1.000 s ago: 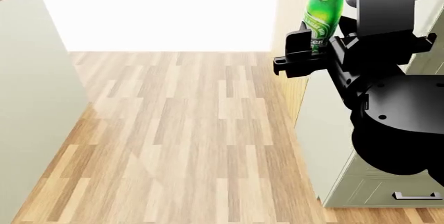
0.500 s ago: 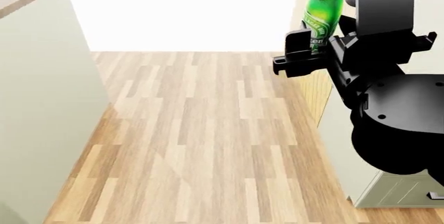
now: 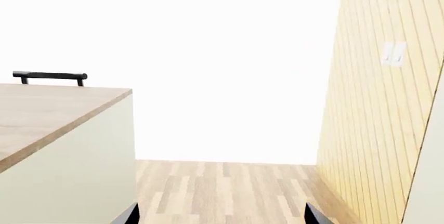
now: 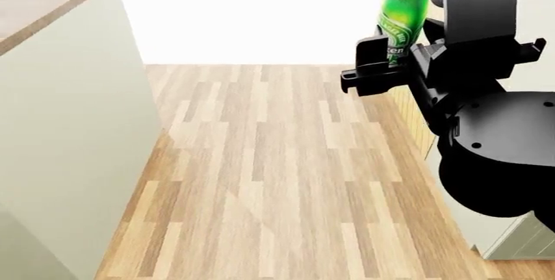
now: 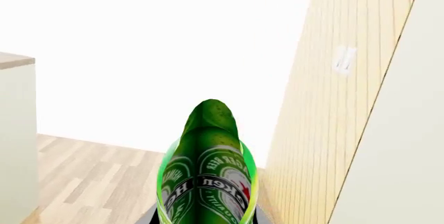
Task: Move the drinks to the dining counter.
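The green glass bottle (image 4: pixel 403 17) sits at about one o'clock in the head view, standing nearly upright with a slight lean, its glossy neck running out past the upper edge. Its label band shows white lettering on dark green, with a red mark visible in the right wrist view (image 5: pixel 208 182), where the rounded shoulder and cap end fill the lower middle. The right gripper (image 4: pixel 381 65) has its black, blocky fingers pinching the bottle low on its body, one finger plate (image 4: pixel 371 51) standing in front of the label; the bulky matte-black arm and rounded joint housing spread toward four o'clock.

At nine o'clock in the head view stands the bench (image 4: pixel 52 0): a light-brown wood-plank top on a plain, flat pale greenish-grey base without handles. The bottle is well apart from it, held in the air over the floor (image 4: pixel 269 163), which is laid in pale and tan wood strips.

The left wrist view shows the same bench (image 3: pixel 49 109) with a thin dark bar (image 3: pixel 50 76) beyond its far edge, and a wall of vertical light-wood slats (image 3: pixel 367 104) bearing a small pale plate (image 3: pixel 393 53). Only two dark finger tips of the left gripper (image 3: pixel 222 216) show at the frame edge, set wide apart with nothing between them.
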Motion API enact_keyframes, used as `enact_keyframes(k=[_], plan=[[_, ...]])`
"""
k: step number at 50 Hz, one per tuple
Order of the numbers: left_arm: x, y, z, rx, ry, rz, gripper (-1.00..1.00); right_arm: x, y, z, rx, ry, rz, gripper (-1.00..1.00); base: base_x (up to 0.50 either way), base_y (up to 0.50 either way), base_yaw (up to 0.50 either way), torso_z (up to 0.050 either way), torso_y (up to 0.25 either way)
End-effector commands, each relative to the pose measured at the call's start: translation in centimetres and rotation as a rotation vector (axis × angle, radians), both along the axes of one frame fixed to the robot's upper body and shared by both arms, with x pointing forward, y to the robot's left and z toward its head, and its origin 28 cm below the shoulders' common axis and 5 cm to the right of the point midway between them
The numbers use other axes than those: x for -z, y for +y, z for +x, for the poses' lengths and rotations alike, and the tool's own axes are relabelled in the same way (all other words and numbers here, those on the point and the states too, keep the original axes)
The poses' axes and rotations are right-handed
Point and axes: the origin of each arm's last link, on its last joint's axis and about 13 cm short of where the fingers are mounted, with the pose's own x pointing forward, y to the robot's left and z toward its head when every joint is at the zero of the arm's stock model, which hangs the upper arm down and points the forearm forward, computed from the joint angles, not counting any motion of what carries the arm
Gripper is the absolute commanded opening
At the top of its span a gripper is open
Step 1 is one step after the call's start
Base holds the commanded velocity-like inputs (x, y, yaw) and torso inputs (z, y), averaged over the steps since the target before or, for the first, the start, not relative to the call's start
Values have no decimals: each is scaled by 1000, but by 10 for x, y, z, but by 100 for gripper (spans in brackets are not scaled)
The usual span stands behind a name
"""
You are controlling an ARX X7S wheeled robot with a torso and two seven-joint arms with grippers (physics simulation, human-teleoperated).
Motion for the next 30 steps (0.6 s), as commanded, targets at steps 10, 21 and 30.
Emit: enact_keyframes(k=[10,21,30], plan=[[0,0,0,-1,0,1,100,-2,-1,0,6,-17,-7,-100,-2,500,0,0,1],[0,0,0,-1,2,1,100,-1,-1,0,5,-15,-6,-100,-2,500,0,0,0],[0,0,0,0,2,3,100,-1,-1,0,2,-16,-6,-100,-2,500,0,0,1]])
